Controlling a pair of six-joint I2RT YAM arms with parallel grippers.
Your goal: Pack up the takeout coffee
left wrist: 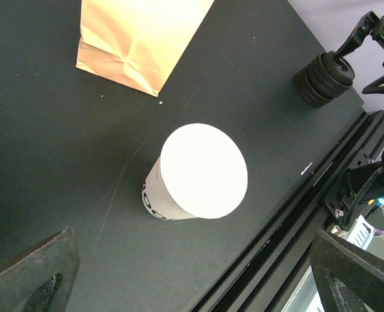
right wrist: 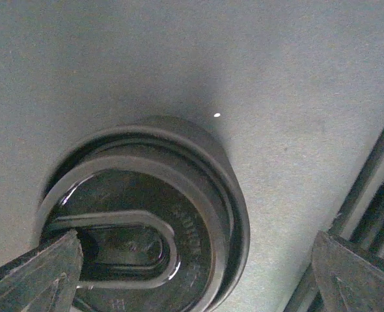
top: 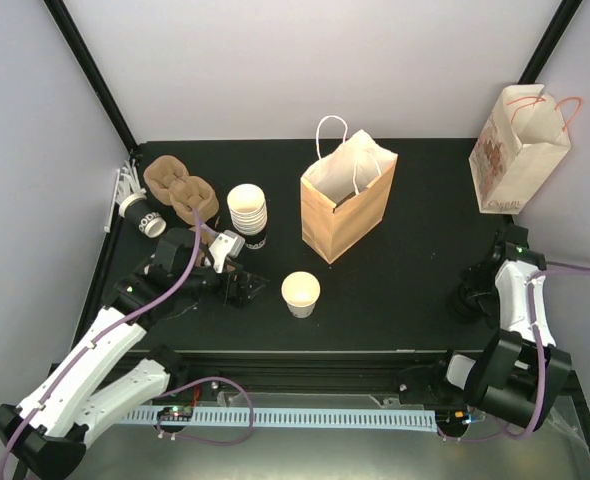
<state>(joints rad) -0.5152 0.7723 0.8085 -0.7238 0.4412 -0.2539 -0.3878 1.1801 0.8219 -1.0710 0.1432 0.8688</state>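
A single white paper cup [top: 300, 293] [left wrist: 202, 175] with a dark printed band stands open and lidless on the black table, in front of the brown paper bag [top: 345, 200] [left wrist: 137, 39]. My left gripper [top: 243, 288] [left wrist: 192, 286] is open just left of that cup, with nothing between its fingers. A stack of white cups [top: 247, 213] stands behind it. My right gripper [top: 478, 290] [right wrist: 192, 279] hangs open right over a stack of black lids [right wrist: 146, 227] [left wrist: 325, 78], one finger over the top of the lids, the other out to the side of the stack.
Brown pulp cup carriers [top: 180, 185] lie at the back left, with another banded cup [top: 145, 218] on its side beside them. A white printed paper bag [top: 520, 150] stands at the back right. The table's metal front rail [left wrist: 296, 221] runs close to the single cup.
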